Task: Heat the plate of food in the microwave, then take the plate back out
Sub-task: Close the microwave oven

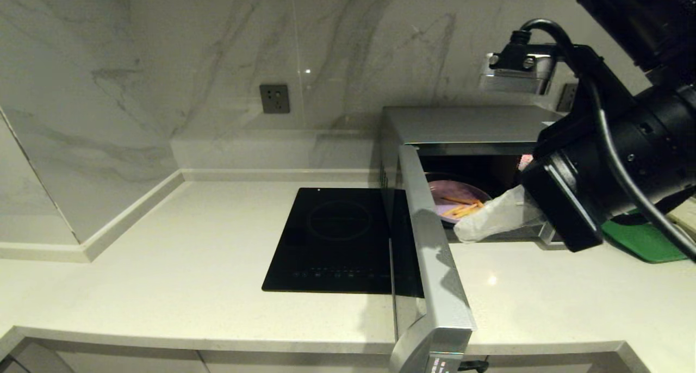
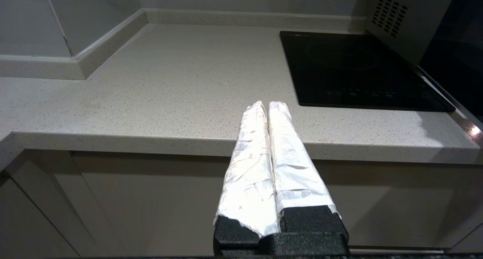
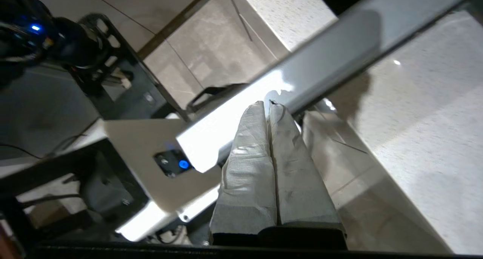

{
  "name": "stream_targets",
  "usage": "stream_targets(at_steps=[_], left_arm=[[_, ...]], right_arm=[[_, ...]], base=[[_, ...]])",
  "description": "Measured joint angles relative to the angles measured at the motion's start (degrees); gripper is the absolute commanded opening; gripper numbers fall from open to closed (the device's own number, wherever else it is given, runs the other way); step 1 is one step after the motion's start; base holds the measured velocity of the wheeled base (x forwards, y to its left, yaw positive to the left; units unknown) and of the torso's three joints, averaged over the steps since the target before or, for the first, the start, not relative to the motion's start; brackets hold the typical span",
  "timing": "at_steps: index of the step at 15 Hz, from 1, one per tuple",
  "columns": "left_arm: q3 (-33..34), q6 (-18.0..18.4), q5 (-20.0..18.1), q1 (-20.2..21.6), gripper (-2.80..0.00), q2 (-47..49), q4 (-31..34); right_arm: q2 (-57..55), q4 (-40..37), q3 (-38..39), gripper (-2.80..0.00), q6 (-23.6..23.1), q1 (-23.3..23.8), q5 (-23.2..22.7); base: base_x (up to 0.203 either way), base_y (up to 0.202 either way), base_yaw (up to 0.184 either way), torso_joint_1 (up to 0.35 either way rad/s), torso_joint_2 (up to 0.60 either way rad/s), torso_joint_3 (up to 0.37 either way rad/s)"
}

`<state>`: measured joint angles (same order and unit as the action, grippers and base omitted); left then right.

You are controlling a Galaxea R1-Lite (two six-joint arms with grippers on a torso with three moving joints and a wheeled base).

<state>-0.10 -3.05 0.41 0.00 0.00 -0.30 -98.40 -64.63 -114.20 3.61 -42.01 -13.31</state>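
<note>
Held level in front of the counter's (image 2: 151, 100) edge, the left gripper (image 2: 268, 105) is clenched on nothing. Farther back, the right gripper (image 1: 462, 232), clenched and empty, hovers at the microwave's (image 1: 467, 124) open mouth beside its swung-out door (image 1: 435, 253). Inside sits the plate of food (image 1: 454, 199).

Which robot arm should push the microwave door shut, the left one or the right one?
Probably the right. Its shut tool is already by the open microwave, just inside the swung-out door, with the plate of food inside. The left tool is held shut at the counter's front edge, beyond the cooktop.
</note>
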Motion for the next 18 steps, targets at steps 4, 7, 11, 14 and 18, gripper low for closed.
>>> stream_targets(at_steps=[4,7,11,14,18], left_arm=[[0.0,0.0,0.0,0.0,-2.8,0.0,0.0],[0.0,0.0,0.0,0.0,-2.8,0.0,0.0],[0.0,0.0,0.0,0.0,-2.8,0.0,0.0],[0.0,0.0,0.0,0.0,-2.8,0.0,0.0],[0.0,0.0,0.0,0.0,-2.8,0.0,0.0]], right_arm=[[-0.8,2.2,-0.2,-2.8,2.5,-3.8,0.6],[-2.3,2.2,-0.2,-2.8,6.8,-5.0,3.7],[-5.6,2.0,-0.1,-2.8,13.2,-6.9,13.6],[-7.0,2.1,-0.1,-2.8,13.7,-7.2,14.0],[-7.9,1.7,-0.1,-2.8,16.9,-7.1,15.1]], base=[[0.0,0.0,0.0,0.0,0.0,0.0],[0.0,0.0,0.0,0.0,0.0,0.0],[0.0,0.0,0.0,0.0,0.0,0.0],[0.0,0.0,0.0,0.0,0.0,0.0],[0.0,0.0,0.0,0.0,0.0,0.0]])
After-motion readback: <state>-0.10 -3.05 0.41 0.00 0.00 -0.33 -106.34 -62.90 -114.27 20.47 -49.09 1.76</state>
